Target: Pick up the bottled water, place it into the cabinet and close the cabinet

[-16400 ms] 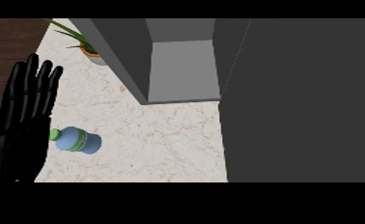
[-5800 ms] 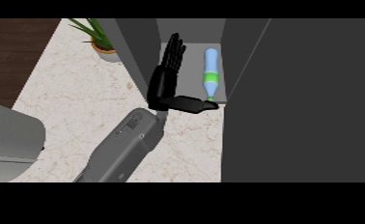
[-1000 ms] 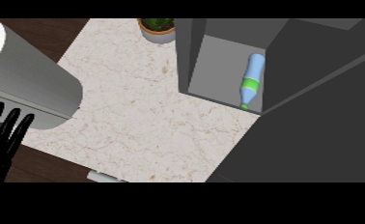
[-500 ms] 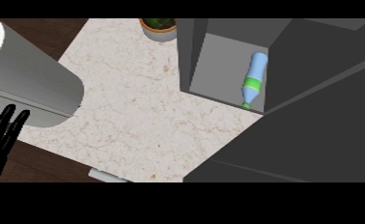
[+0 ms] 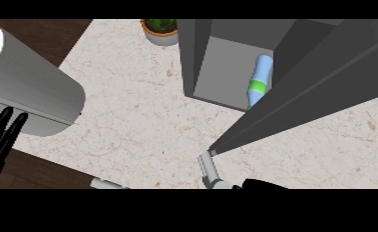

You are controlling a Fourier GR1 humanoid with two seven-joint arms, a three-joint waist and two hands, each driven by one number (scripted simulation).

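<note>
The bottled water [image 5: 260, 80], pale blue with a green band, lies on its side inside the open grey cabinet [image 5: 221, 71] at the top middle. The dark cabinet door [image 5: 310, 93] slants across the opening and hides the bottle's lower end. A black part of my right hand [image 5: 260, 184] shows at the bottom edge, just below the door's near corner, beside a thin grey piece [image 5: 210, 172]. My left hand [image 5: 10, 126] sits at the left edge, straight fingers up, far from the cabinet and holding nothing.
A potted plant [image 5: 162, 30] stands at the counter's back, left of the cabinet. A big grey rounded body [image 5: 37, 93] covers the counter's left side. The marble counter [image 5: 140, 121] ends at dark floor on the left and lower left.
The door has swung further over the cabinet opening and now covers the bottle's lower end. My left hand has slid toward the left edge. The black part of my right hand has appeared at the bottom.
</note>
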